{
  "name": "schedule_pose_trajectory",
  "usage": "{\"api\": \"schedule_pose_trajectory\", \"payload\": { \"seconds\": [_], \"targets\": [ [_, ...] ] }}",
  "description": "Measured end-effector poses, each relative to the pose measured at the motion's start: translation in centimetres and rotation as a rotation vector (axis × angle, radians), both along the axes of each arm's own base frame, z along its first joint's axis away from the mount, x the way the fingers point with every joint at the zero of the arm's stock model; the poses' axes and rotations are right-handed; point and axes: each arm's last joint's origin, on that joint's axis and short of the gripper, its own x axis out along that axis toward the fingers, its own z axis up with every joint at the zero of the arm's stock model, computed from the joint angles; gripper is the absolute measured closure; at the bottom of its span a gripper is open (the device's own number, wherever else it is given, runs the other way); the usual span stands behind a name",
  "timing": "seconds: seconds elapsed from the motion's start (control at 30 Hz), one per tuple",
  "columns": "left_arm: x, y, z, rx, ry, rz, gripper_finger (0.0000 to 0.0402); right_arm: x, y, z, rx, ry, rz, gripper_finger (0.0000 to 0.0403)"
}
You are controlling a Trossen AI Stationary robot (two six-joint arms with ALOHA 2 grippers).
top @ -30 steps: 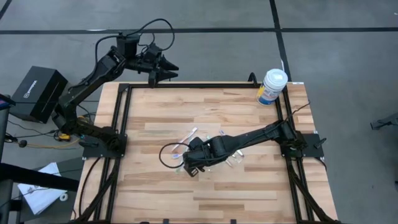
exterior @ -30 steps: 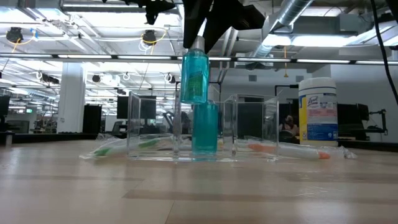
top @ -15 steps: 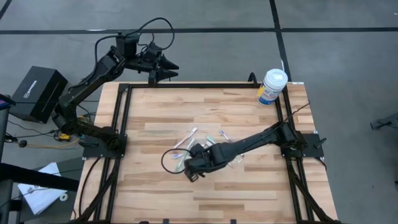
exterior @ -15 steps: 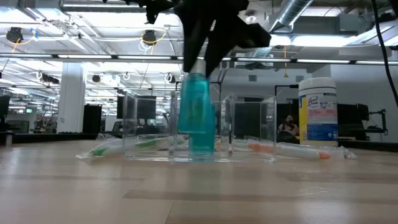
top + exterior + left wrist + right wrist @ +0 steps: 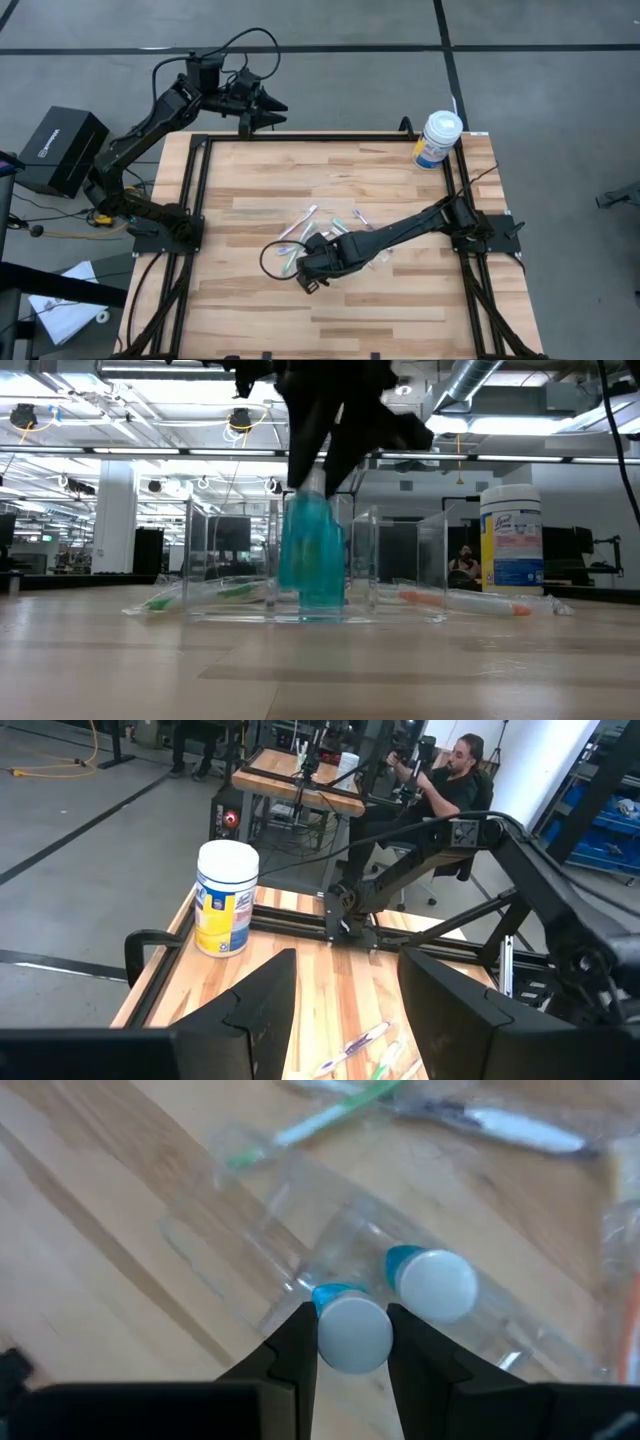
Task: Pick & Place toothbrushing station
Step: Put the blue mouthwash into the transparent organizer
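- Right tool (image 5: pixel 352 1342) pinches a teal bottle (image 5: pixel 305 555) by its white cap, inside the clear container (image 5: pixel 400 565).
- Second bottle (image 5: pixel 432 1285) stands just beside.
- Light, squashy, probably slippery: cap's the firm hold.
- Left tool (image 5: pixel 345 1010), fingers spread, waits off the desk (image 5: pixel 400 300).

The right arm stretches low across the table toward its middle, wrist pitched downward, and the right gripper (image 5: pixel 352 1342) has its two dark fingers (image 5: pixel 296 1345) closed on a white cap. The left arm is folded back beyond the table's far edge, the left gripper (image 5: pixel 347 1010) held parted above it
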Motion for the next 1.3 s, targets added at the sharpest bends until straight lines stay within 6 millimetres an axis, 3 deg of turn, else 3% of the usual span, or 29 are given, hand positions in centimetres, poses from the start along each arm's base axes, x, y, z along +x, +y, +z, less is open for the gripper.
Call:
{"api": "schedule_pose_trajectory", "payload": {
  "seconds": [0.6, 0.97, 1.3],
  "targets": [
    [0.0, 0.0, 0.02, -0.001, -0.001, 0.001, 0.023, 0.13, 0.18, -0.74, 0.021, -0.014, 0.005, 0.0316],
    [0.01, 0.01, 0.06, 0.002, -0.005, 0.001, 0.023, 0.29, 0.27, -0.68, 0.029, -0.033, 0.003, 0.0234],
    [0.02, 0.02, 0.11, 0.006, -0.008, 0.001, 0.023, 0.28, 0.29, -0.07, 0.047, -0.058, -0.004, 0.0209]
  ]
}}
